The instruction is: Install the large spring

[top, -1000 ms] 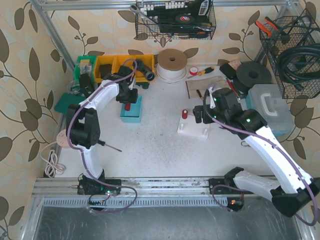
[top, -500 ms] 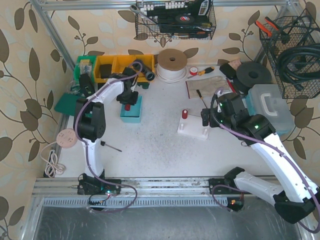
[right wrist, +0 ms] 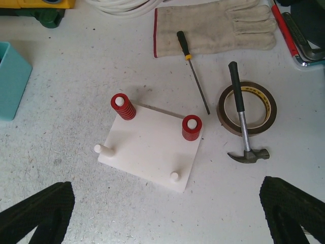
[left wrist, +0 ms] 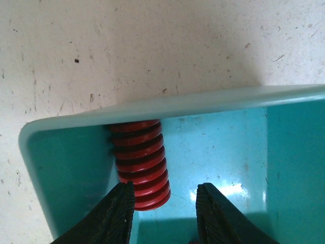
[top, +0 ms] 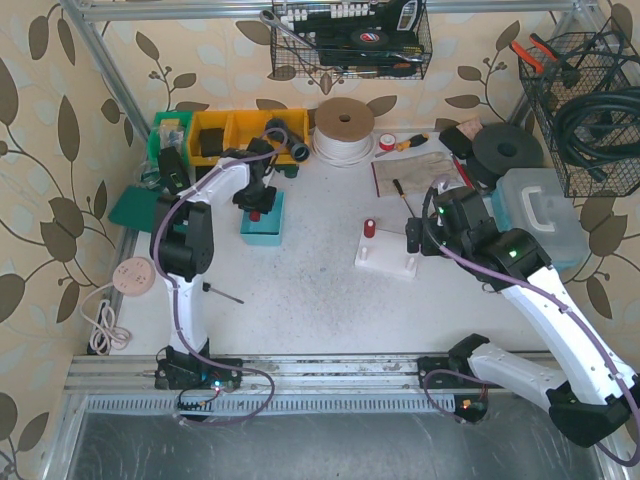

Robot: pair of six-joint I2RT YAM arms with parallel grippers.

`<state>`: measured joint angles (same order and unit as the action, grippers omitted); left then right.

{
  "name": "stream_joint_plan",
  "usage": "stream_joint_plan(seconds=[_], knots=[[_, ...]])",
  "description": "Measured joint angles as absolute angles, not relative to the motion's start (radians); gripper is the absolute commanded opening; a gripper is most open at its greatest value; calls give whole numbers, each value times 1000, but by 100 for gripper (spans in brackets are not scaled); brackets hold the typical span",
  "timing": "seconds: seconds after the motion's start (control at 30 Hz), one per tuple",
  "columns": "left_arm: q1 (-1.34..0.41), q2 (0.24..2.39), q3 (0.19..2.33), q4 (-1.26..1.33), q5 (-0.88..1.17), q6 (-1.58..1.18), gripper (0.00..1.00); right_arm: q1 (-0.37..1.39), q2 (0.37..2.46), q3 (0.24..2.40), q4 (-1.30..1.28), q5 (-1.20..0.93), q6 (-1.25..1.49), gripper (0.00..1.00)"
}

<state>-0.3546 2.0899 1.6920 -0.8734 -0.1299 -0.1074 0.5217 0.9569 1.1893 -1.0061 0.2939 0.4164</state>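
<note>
A large red spring (left wrist: 138, 165) lies on its side in a teal bin (left wrist: 228, 147), against the bin's wall. My left gripper (left wrist: 165, 213) is open inside the bin; its left fingertip (left wrist: 119, 213) is beside the spring's near end, the other apart from it. In the top view the left gripper (top: 258, 205) is over the teal bin (top: 262, 232). A white peg plate (right wrist: 152, 150) holds two red springs (right wrist: 123, 107) (right wrist: 192, 127) on its far pegs; two near pegs (right wrist: 103, 149) (right wrist: 174, 176) are bare. My right gripper (right wrist: 165, 213) is wide open and empty above the plate (top: 388, 255).
A glove (right wrist: 213, 23), screwdriver (right wrist: 193, 71), tape roll (right wrist: 247, 108) and hammer (right wrist: 241, 122) lie right of the plate. Yellow bins (top: 230, 135), a wire spool (top: 344, 130) and a grey toolbox (top: 540, 215) stand at the back. A thin tool (top: 225, 293) lies near the left arm.
The left arm's elbow has swung up and right while its gripper stayed in the teal bin. The right gripper has drawn slightly right, away from the plate.
</note>
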Motion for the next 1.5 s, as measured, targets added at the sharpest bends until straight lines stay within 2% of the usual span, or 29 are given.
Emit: stream_joint_plan(seconds=[0.63,0.97,1.5], knots=[[-368,2096,1678,-858,-69,-107,39,522,975,1189,-1010,330,426,97],[-368,2096,1677,-847,-153,-103,40,522,987,1189,-1010,332,426,97],[-371,2113,1667,-834,-180,-102,40,521,987,1189,-1026,345,426,97]])
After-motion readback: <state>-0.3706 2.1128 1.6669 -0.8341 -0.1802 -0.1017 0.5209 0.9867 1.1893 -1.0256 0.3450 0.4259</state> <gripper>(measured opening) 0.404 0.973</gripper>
